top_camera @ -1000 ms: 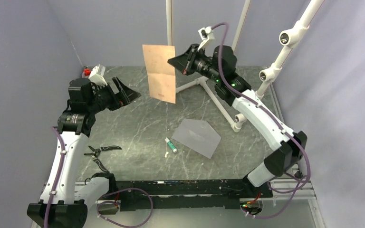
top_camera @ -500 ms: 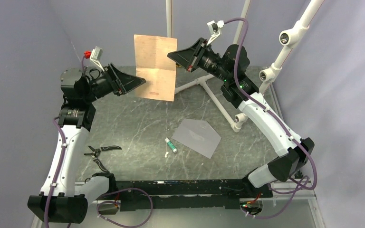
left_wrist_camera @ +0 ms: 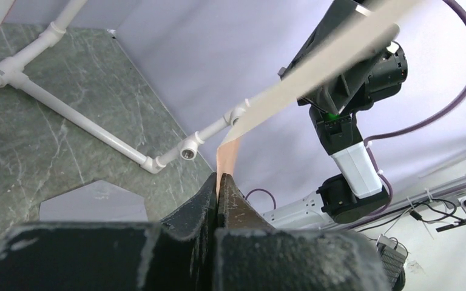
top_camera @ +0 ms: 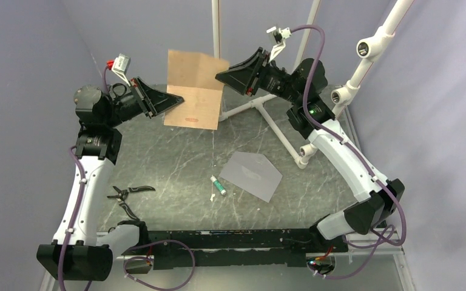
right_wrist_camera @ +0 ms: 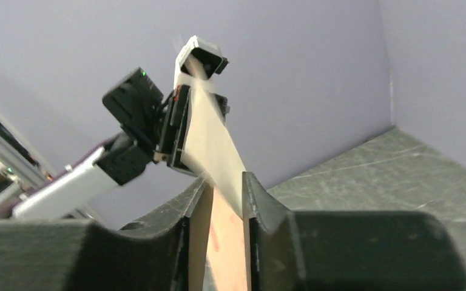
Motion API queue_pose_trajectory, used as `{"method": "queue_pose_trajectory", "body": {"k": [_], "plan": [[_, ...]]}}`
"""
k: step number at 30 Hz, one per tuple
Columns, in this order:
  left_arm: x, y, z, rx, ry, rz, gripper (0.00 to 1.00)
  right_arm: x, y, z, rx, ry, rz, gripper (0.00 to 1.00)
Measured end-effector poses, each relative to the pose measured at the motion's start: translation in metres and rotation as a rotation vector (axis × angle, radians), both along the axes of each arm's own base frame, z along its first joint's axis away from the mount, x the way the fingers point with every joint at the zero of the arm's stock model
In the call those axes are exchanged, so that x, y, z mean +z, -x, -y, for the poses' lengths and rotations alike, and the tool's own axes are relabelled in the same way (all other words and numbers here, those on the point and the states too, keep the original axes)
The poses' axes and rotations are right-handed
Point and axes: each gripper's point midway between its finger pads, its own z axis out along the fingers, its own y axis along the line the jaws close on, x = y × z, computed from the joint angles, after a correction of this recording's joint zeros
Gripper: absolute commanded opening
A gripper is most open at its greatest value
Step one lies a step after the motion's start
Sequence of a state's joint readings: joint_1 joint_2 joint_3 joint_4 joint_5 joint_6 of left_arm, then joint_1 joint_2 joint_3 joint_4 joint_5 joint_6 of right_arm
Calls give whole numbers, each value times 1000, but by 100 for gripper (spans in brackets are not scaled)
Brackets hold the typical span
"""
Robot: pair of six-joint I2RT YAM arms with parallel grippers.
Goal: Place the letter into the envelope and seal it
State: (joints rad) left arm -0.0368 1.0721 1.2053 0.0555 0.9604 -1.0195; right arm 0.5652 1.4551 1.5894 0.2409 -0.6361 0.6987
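Pliers (top_camera: 125,193) lie on the table (top_camera: 176,163) near the left arm's base. Above, the left gripper (top_camera: 178,100) pinches the letter's (top_camera: 193,91) left edge, fingers tight together. The sheet hangs in the air, its right edge just being released by the right gripper (top_camera: 219,77). Below lie a small tube (top_camera: 218,185) and the envelope (top_camera: 255,174), bare stone all around them.

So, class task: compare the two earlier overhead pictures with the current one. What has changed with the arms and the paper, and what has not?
The left gripper rose, swung in and shut on the left edge of the letter. The right gripper began to let go after carrying it slightly up and left; the sheet now buckles. The envelope, glue stick and pliers stayed put on the table.
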Motion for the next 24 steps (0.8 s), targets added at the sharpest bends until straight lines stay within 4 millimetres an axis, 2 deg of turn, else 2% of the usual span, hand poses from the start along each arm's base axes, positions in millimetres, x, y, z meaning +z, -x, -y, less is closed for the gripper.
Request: {"method": "queue_pose_trajectory", "body": {"k": [2, 4, 5, 10, 15, 19, 24], "plan": [[0, -2, -1, 6, 0, 0, 3, -2, 6, 2, 23, 31, 60, 61], [0, -3, -2, 11, 1, -3, 3, -5, 13, 5, 46, 71, 132, 73], [-1, -4, -2, 12, 3, -6, 3, -6, 16, 6, 57, 84, 153, 76], [-1, -9, -2, 9, 13, -15, 3, -15, 38, 9, 135, 171, 256, 77], [-1, -11, -1, 5, 8, -1, 3, -20, 46, 10, 177, 223, 263, 73], [-10, -10, -2, 2, -47, 36, 3, -30, 32, 10, 114, 255, 183, 73], [-24, 4, 0, -57, -149, 101, 3, -51, 4, 3, 35, 316, 72, 86]]}}
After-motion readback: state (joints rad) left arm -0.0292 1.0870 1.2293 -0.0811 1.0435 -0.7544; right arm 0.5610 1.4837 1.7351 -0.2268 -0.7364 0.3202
